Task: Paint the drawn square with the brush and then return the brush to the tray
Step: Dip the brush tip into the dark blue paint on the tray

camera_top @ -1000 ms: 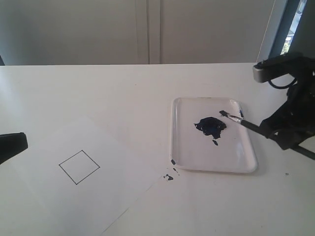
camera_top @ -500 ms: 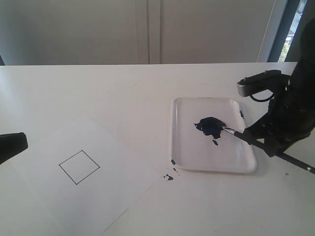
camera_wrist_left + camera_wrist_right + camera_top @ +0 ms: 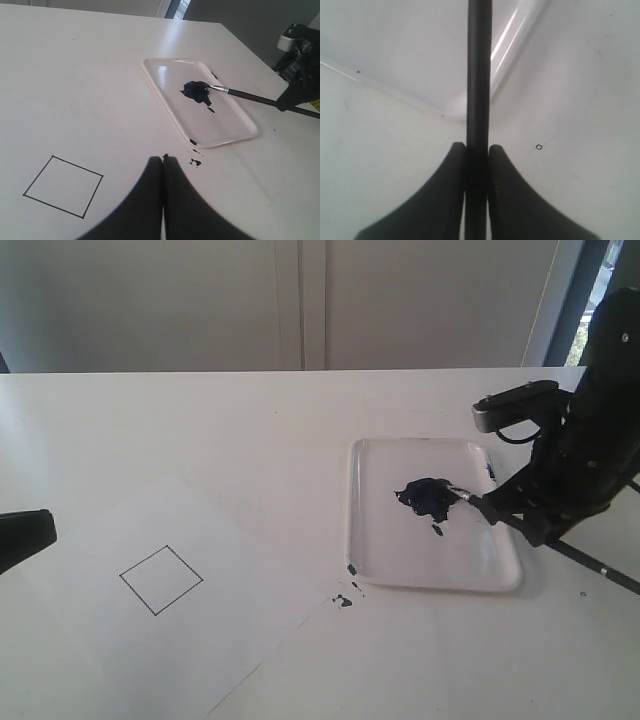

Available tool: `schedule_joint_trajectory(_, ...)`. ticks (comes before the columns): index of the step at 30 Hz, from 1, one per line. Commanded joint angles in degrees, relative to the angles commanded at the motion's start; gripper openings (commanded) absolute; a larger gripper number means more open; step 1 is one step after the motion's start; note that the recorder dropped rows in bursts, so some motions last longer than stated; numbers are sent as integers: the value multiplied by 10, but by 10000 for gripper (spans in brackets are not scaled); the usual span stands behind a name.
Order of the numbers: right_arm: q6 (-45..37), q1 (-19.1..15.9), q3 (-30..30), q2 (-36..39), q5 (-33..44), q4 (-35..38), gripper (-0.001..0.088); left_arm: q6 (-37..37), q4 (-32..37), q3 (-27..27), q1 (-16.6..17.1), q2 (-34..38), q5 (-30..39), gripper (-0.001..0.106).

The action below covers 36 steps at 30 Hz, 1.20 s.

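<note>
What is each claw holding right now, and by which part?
The right claw grips the brush partway along its black handle. The left claw is shut, holding nothing.

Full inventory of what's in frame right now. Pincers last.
table: one, white, under everything
paper sheet: one, white, flat on the table
drawn square: one, black outline, blank inside, on the paper sheet
tray: one, glossy white, beside the paper sheet
paint blob: one, dark blue, in the tray
paint spatters: a few, dark blue, by the tray's corner
brush: one, black handle, tip at the paint blob
left pincer: black, shut, empty
right pincer: black, shut on the brush
</note>
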Motion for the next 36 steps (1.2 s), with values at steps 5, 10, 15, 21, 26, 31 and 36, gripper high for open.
schedule_joint_trajectory(5, -60, 1, 0, 0, 31, 62, 0, 0, 0, 0, 0, 0, 0, 0)
schedule_joint_trajectory(10, -57, 1, 0, 0, 8, 65, 0, 0, 0, 0, 0, 0, 0, 0)
schedule_joint_trajectory(15, -26, 3, 0, 3, 13, 34, 0, 0, 0, 0, 0, 0, -3, 0)
schedule_joint_trajectory(21, -42, 28, 0, 25, 8, 40, 0, 0, 0, 0, 0, 0, -3, 0)
schedule_joint_trajectory(26, 15, 28, 0, 25, 3, -27, 0, 0, 0, 0, 0, 0, -3, 0)
schedule_joint_trajectory(31, -11, 29, 0, 25, 8, 0, 0, 0, 0, 0, 0, 0, -3, 0)
schedule_joint_trajectory(36, -17, 29, 0, 5, 6, 6, 0, 0, 0, 0, 0, 0, -4, 0)
